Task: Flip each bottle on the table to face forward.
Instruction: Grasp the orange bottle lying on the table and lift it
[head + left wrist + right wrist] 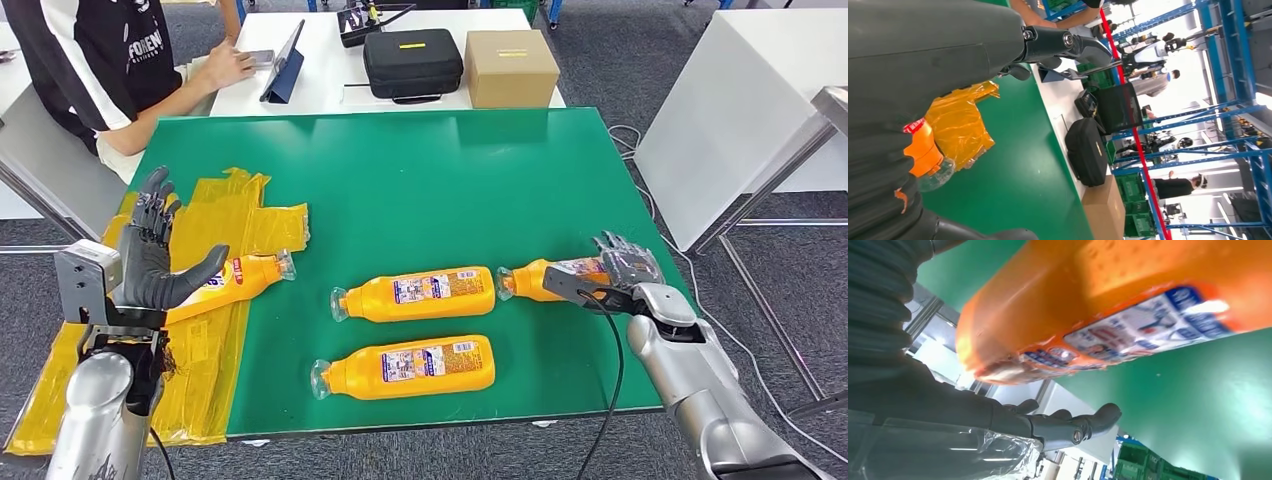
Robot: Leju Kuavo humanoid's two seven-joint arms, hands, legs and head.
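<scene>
A: Bottles, four of them, lie on their sides on my green table [420, 170]. Where is each?

B: Two in the middle, one [415, 294] behind the other [405, 367], labels up. A third bottle [235, 278] lies at my left, partly on yellow plastic [225, 215]. The fourth [545, 279] is at my right.

A: And my hands?

B: Your left hand [150, 255] is raised above the third bottle, fingers spread, holding nothing. Your right hand [615, 275] is at the base end of the fourth bottle, fingers over it; I cannot tell whether they grip it

A: Anything else?

B: Behind the table, a person's hand [225, 68] rests on a white desk [330, 70] beside a black case [412, 62] and a box [510, 68]
</scene>
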